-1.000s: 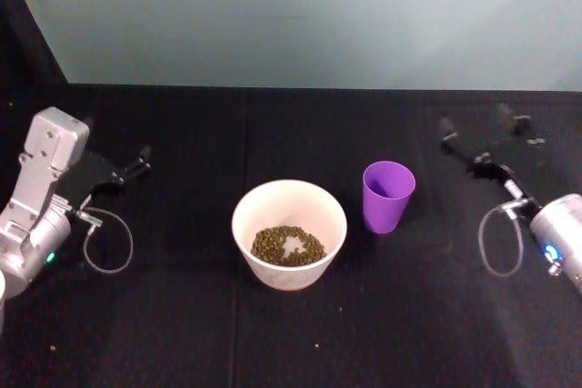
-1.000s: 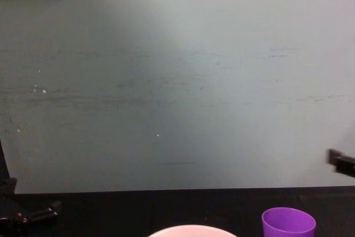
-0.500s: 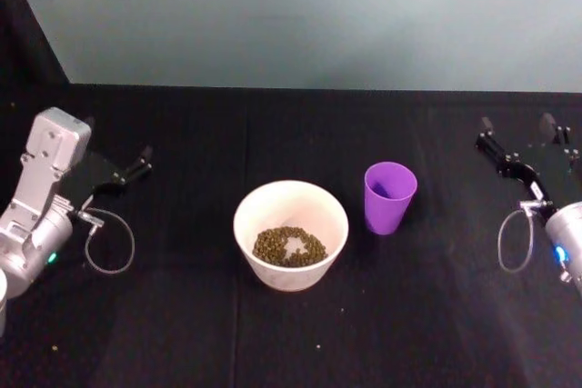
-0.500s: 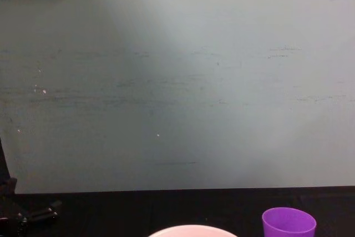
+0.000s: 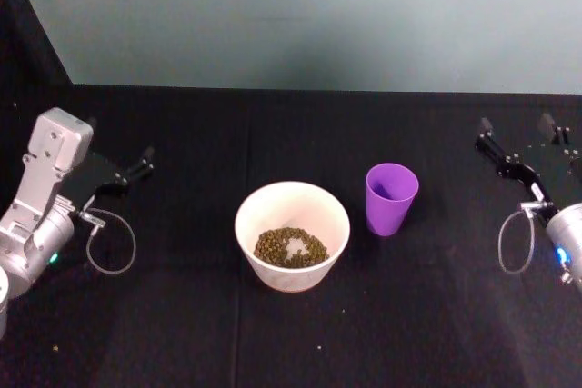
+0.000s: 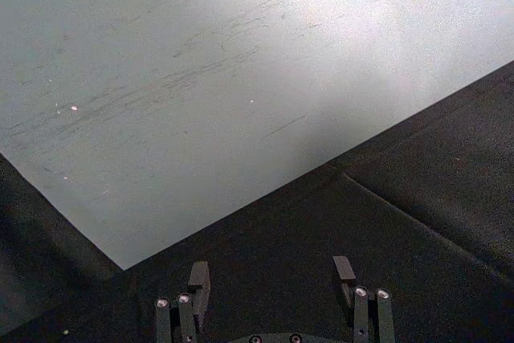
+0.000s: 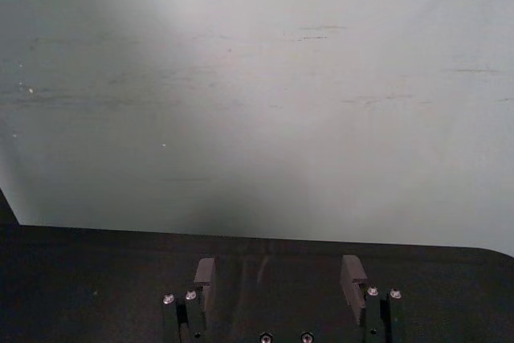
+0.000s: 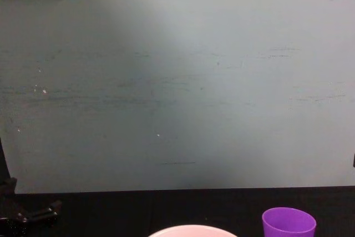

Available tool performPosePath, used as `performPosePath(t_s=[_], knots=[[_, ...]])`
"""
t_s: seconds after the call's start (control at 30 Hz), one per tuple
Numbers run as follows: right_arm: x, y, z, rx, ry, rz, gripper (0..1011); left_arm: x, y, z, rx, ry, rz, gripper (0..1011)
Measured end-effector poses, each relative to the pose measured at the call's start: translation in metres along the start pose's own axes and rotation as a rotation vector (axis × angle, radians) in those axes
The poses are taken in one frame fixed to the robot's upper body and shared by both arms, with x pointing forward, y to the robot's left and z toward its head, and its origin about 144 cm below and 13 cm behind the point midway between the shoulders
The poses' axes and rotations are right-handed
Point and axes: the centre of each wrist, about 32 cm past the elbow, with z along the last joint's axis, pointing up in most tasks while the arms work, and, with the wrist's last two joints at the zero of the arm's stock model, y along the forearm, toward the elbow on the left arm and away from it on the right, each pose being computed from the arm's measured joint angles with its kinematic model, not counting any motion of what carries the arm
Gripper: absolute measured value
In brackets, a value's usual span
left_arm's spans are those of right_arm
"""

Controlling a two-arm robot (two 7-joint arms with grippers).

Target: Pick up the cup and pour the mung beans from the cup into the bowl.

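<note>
The purple cup [image 5: 391, 198] stands upright on the black table, just right of the pale bowl [image 5: 292, 234]; I see no beans inside the cup. Mung beans [image 5: 290, 246] lie in the bottom of the bowl. The chest view catches the cup [image 8: 288, 223] and the bowl's rim [image 8: 192, 230] at its lower edge. My right gripper [image 5: 516, 137] is open at the far right of the table, well clear of the cup, its fingers [image 7: 351, 275] spread with nothing between them. Far to the left, my left gripper [image 5: 123, 174] is open too, its fingers [image 6: 344, 269] apart.
A pale green wall [image 5: 300, 15] rises along the table's far edge. Cable loops hang beside each wrist, on the left [image 5: 111, 243] and on the right [image 5: 512, 241]. Black tabletop [image 5: 182, 315] spreads in front of the bowl and between the arms.
My right gripper has drawn back to the right, away from the cup, mostly within the first half second. Cup, bowl and left arm have stayed put.
</note>
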Motion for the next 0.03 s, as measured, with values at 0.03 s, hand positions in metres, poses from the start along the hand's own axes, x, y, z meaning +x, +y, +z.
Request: performPosePath(t_s=[0.03], knots=[[0.0, 0.0, 0.0001, 0.0, 0.0, 0.0, 1003, 0.0, 0.0, 0.0, 0.0, 0.0, 0.0, 1000]])
